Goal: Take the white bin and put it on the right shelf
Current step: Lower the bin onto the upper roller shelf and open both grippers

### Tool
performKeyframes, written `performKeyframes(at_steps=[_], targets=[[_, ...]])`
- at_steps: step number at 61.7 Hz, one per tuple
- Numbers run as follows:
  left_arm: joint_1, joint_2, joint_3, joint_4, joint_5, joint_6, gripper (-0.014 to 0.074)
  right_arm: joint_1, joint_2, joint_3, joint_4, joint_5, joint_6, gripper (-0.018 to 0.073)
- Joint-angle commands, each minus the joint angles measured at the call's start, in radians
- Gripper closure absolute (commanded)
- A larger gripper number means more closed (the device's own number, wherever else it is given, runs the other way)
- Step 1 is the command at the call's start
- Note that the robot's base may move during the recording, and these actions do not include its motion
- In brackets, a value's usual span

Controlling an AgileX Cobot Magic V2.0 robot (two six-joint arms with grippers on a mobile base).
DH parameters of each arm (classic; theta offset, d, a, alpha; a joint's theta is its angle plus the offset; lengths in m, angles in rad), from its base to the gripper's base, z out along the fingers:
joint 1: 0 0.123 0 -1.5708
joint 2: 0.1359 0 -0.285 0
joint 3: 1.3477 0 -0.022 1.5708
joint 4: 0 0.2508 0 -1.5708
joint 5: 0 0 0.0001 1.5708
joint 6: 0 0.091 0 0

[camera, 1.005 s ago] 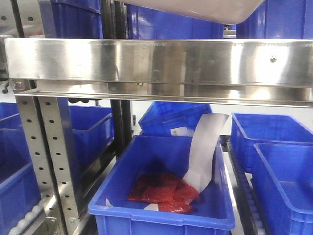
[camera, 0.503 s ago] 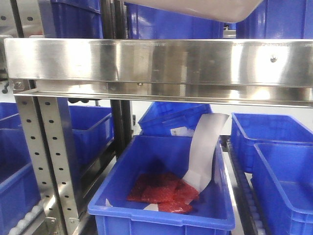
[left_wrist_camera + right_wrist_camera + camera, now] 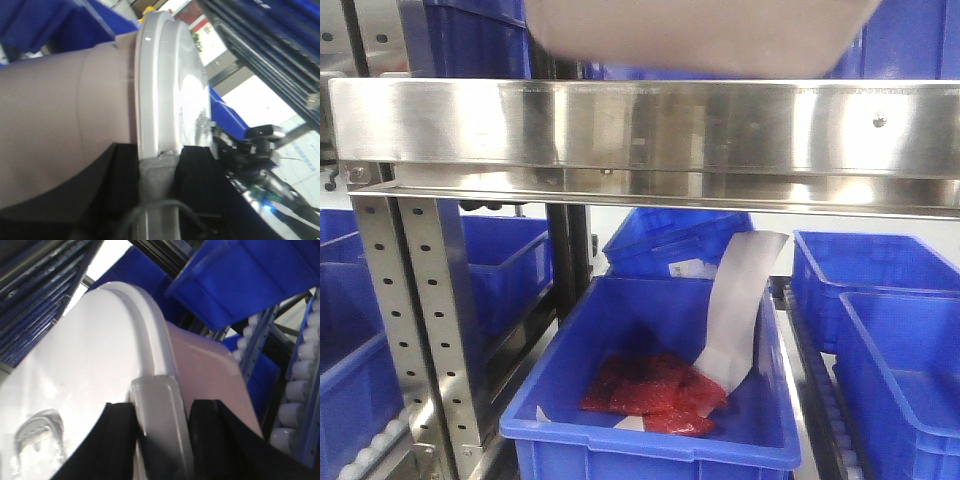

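Above right shelf [image 3: 640,125] rail, white bin [image 3: 705,35] hangs lower than before; left gripper [image 3: 157,170] and right gripper [image 3: 160,440] clamped on its rim; set-down probably close.

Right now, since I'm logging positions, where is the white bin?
In the front view the white bin is at top centre, its underside just above the right shelf and its steel front rail, with blue crates behind it.

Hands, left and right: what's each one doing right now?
Left hand: closed, holding the white bin by its rim.
Right hand: closed, also holding the white bin.
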Motion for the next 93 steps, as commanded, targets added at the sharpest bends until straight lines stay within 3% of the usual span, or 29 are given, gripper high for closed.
performKeyframes(at_steps=[1, 5, 8, 15, 19, 26, 46, 55, 65, 70, 74, 87, 93], targets=[[-0.033, -0.026, -0.029, -0.023, -0.002, 0.074, 0.0589, 0.038, -0.054, -0.042, 0.126, 0.255, 0.005, 0.0441], [-0.033, -0.023, -0.029, -0.023, -0.022, 0.104, 0.0476, 0.038, -0.050, -0.042, 0.125, 0.257, 0.004, 0.0323], [-0.033, -0.022, -0.029, -0.021, -0.050, 0.107, 0.0365, 0.038, -0.050, -0.042, 0.125, 0.251, 0.004, 0.0158], [-0.033, -0.021, -0.029, -0.021, -0.128, 0.107, 0.0178, 0.038, -0.050, -0.042, 0.122, 0.221, -0.001, -0.0094], [-0.033, -0.021, -0.029, -0.021, -0.171, 0.109, 0.0123, 0.036, -0.050, -0.042, 0.113, 0.205, -0.033, -0.0071], [-0.033, -0.021, -0.029, -0.021, -0.220, 0.153, 0.0112, 0.036, -0.050, -0.051, 0.076, 0.165, -0.079, -0.0074], [-0.033, -0.020, -0.029, -0.007, -0.363, 0.274, 0.0112, 0.036, -0.050, -0.187, -0.269, -0.062, -0.080, -0.0074], [-0.033, -0.022, -0.029, 0.087, -0.397, 0.314, 0.0112, 0.036, -0.050, -0.230, -0.410, -0.104, -0.080, -0.0074], [-0.033, -0.061, -0.029, 0.185, -0.376, 0.314, 0.0120, 0.036, -0.078, -0.240, -0.435, -0.062, -0.079, -0.0072], [-0.033, -0.107, -0.029, 0.197, -0.345, 0.314, 0.0153, 0.036, -0.104, -0.240, -0.437, -0.027, -0.079, -0.0042], [-0.033, -0.151, -0.029, 0.205, -0.316, 0.314, 0.0199, 0.036, -0.136, -0.240, -0.438, 0.005, -0.071, 0.0039], [-0.033, -0.268, -0.029, 0.205, -0.173, 0.314, 0.0466, 0.036, -0.250, -0.238, -0.448, 0.088, -0.027, 0.0493], [-0.033, -0.307, -0.029, 0.214, -0.073, 0.314, 0.0634, 0.036, -0.310, -0.221, -0.461, 0.091, 0.024, 0.0492]])
